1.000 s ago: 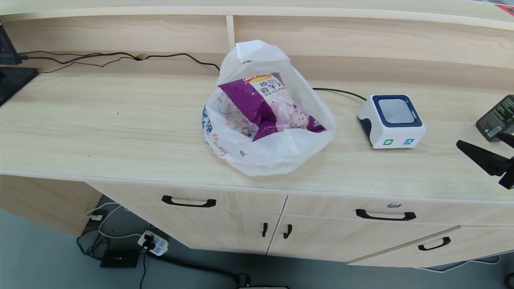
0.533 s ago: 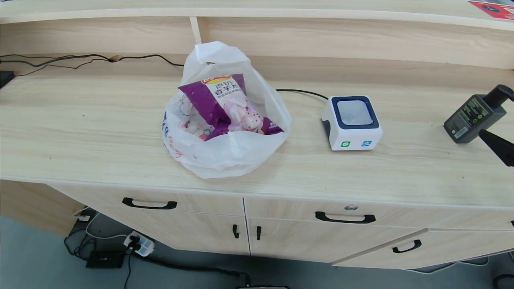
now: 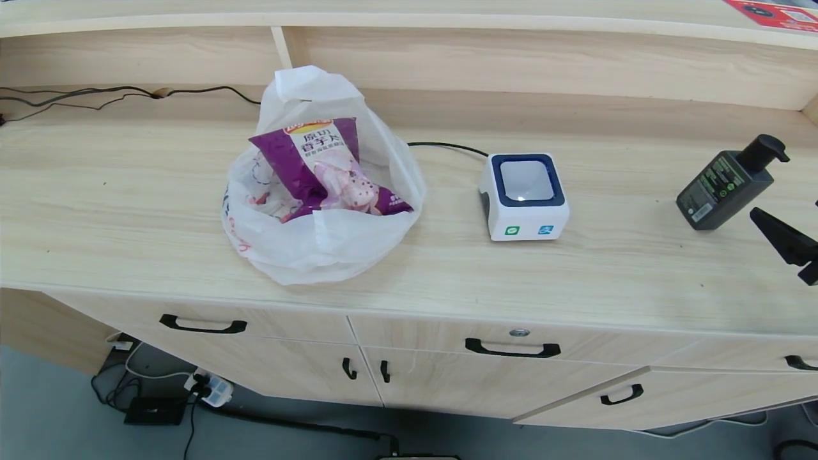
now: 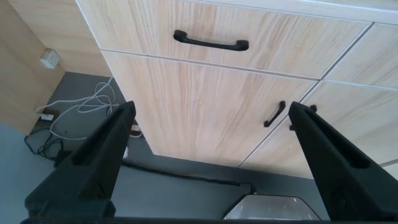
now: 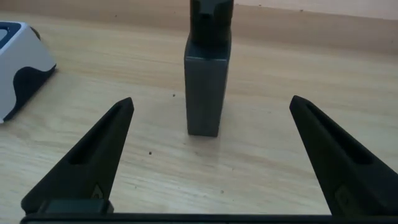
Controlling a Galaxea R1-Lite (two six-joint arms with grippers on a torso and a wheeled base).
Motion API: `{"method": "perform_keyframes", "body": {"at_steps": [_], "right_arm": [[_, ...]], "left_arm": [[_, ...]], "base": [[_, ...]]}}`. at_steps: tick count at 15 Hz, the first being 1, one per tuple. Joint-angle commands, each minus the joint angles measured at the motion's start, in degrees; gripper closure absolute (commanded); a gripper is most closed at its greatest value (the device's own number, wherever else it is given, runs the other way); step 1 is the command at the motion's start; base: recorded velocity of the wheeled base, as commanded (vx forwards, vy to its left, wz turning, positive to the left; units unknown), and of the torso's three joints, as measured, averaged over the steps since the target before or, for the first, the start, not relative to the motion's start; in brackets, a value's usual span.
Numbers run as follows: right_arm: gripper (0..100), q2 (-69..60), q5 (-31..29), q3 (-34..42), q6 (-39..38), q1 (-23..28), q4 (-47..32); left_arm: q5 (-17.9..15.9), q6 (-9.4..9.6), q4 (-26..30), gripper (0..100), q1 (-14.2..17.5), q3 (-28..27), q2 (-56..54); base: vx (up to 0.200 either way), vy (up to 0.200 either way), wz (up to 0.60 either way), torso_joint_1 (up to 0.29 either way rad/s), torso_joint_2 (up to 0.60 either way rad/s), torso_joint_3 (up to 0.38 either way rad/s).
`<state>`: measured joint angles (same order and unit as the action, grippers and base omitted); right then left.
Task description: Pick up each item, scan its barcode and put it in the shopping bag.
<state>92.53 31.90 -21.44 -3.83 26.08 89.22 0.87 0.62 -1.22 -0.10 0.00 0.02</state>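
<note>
A dark pump bottle [image 3: 725, 185] stands on the wooden counter [image 3: 607, 268] at the far right, its label facing the head camera. My right gripper [image 5: 212, 106] is open, just short of the bottle [image 5: 208, 81], which sits between the lines of its two fingers. One right finger [image 3: 779, 237] shows near the bottle. The white shopping bag [image 3: 307, 249] stands at centre left with a purple snack packet [image 3: 316, 166] inside. The white and blue scanner [image 3: 525, 195] sits between bag and bottle. My left gripper [image 4: 211, 107] is open and empty, low in front of the cabinet drawers.
The scanner [image 5: 18, 62] is beside the bottle. A black cable [image 3: 447, 147] runs from the scanner behind the bag. A raised wooden back ledge [image 3: 511, 57] borders the counter. Drawers with black handles [image 3: 511, 349] sit below the front edge.
The head camera has shifted right along the counter, so the bag and scanner sit further left in the picture and the whole bottle is now in view. The right finger now shows right of the bottle's base.
</note>
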Motion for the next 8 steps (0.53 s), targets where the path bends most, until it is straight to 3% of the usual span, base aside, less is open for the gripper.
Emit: {"method": "perform_keyframes", "body": {"at_steps": [1, 6, 8], "right_arm": [[0, 1.08, 0.18, -0.35, 0.05, -0.76, -0.01], [0, 5.12, 0.18, -3.25, 0.31, -2.35, 0.51], [0, 8.37, 0.27, -8.7, 0.05, -2.87, 0.6]], "left_arm": [[0.01, -0.01, -0.01, 0, 0.01, 0.0, -0.02], [0.01, -0.01, -0.01, 0, 0.01, 0.0, -0.02], [0.01, -0.01, -0.01, 0, 0.01, 0.0, -0.02]], "base": [[0.0, 0.0, 0.0, 0.0, 0.0, 0.0], [0.0, 0.0, 0.0, 0.0, 0.0, 0.0], [0.0, 0.0, 0.0, 0.0, 0.0, 0.0]]}}
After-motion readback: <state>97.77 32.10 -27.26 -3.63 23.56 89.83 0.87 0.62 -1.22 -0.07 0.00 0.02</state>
